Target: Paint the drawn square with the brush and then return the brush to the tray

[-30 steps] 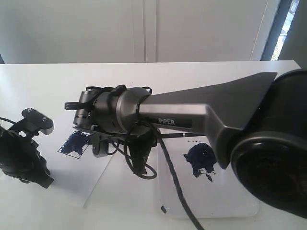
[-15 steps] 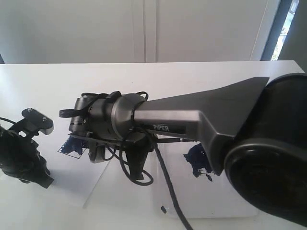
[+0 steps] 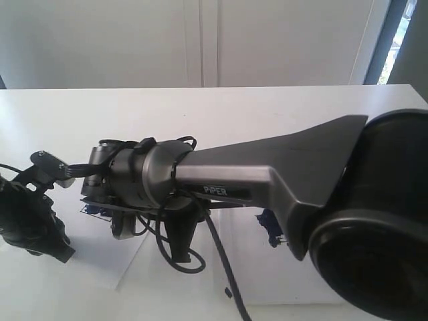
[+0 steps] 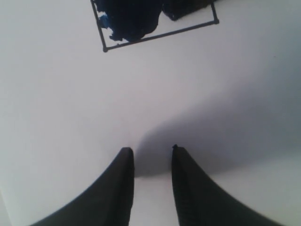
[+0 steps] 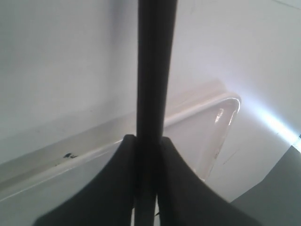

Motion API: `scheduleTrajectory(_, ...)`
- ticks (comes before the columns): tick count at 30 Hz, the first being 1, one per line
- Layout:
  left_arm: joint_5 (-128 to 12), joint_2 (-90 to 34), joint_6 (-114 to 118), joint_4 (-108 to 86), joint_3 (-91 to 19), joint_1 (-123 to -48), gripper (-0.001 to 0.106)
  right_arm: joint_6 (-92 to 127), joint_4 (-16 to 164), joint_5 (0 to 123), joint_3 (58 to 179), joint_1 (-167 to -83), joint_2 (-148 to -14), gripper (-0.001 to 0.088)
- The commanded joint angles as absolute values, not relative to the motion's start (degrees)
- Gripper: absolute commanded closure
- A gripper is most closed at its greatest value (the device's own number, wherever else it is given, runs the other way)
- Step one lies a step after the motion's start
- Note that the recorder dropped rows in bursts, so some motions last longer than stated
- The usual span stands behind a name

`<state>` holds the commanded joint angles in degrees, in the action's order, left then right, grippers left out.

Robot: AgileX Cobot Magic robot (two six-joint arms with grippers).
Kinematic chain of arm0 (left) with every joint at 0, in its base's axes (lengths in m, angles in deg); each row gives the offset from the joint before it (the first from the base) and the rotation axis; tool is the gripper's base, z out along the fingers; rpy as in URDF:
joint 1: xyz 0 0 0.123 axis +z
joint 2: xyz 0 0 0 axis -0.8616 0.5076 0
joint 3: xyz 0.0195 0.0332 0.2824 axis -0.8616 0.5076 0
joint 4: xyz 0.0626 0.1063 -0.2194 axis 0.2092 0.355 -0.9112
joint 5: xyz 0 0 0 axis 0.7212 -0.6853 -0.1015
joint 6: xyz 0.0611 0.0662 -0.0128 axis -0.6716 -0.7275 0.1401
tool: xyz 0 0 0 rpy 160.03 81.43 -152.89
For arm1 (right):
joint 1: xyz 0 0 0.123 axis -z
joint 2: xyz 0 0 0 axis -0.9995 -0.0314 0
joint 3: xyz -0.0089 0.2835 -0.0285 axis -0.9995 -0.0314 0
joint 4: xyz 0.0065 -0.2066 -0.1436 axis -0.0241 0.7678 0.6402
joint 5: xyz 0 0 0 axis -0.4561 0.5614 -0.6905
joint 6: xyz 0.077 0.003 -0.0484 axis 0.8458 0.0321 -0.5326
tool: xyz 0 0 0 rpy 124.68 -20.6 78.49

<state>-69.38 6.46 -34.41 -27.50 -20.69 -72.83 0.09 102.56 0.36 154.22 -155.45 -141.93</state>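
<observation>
The brush [image 5: 153, 70] shows as a black handle running straight out between the fingers of my right gripper [image 5: 148, 139], which is shut on it. Its tip is out of view. My right arm [image 3: 140, 180] reaches across from the right, and its wrist hangs over the drawn square [image 3: 90, 210], hiding most of it. In the left wrist view the drawn square [image 4: 141, 21] has a thin black outline and is largely smeared dark blue. My left gripper [image 4: 150, 150] is open and empty over bare white paper, short of the square. The tray [image 5: 228, 106] lies beneath the right gripper.
The white paper sheet [image 3: 100, 257] lies on a white table [image 3: 200, 114], with the tray [image 3: 301, 281] to its right. A dark blue paint blot [image 3: 269, 218] on the tray peeks out from behind the arm. My left gripper [image 3: 37, 217] stands at the table's left front. A black cable [image 3: 224, 267] hangs from the right arm.
My right arm has swung further left and slightly lower, now covering most of the square and more of the tray's blot. The left gripper has not moved.
</observation>
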Motion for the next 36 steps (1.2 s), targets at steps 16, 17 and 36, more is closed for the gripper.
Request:
scheduleTrajectory(16,-69.5,6.46,-34.43,-27.5,-20.69,-72.83,0.071,1.15,110.0,0.36,154.22,-155.45,-142.92,0.0868)
scheduleTrajectory(17,-69.5,6.46,-34.43,-27.5,-20.69,-72.83,0.071,2.03,110.89,0.36,154.22,-155.45,-143.03,0.0868)
scheduleTrajectory(36,-69.37,6.46,-34.43,-27.5,-20.69,-72.83,0.071,6.47,118.33,0.36,154.91,-151.46,-143.03,0.0868)
